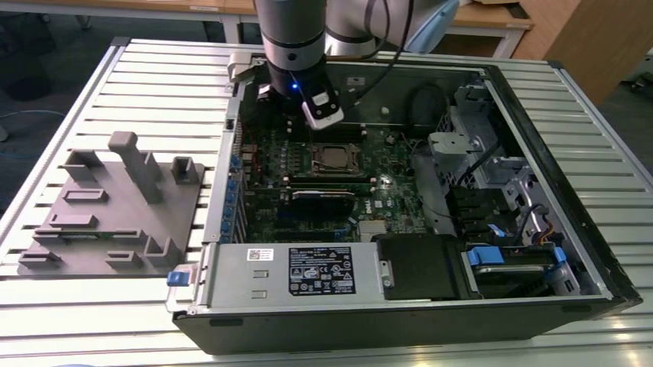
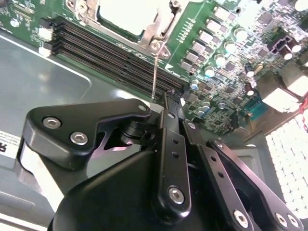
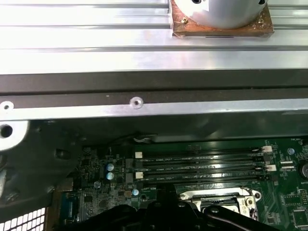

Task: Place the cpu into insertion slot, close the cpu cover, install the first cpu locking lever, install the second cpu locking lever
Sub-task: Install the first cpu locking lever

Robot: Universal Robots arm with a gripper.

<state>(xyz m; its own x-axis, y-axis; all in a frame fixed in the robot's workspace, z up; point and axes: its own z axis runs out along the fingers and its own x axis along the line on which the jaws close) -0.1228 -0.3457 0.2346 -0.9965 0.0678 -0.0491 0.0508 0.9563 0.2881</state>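
grey fixture (image 1: 92,229) beside computer case (image 1: 408,327)

Our grey arm (image 1: 290,23) and its black linkage hand (image 2: 168,102)
In the exterior view we see a silver-grey cylinder ending in a black wrist section with a small blue light (image 1: 296,86), a white camera module (image 1: 323,111) and a black cable (image 1: 406,29). In the second wrist view, matte black bars are joined by silver screws (image 2: 79,138).

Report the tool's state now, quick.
Tool: closed, tips at the thin locking lever; whether it grips the lever cannot be told.
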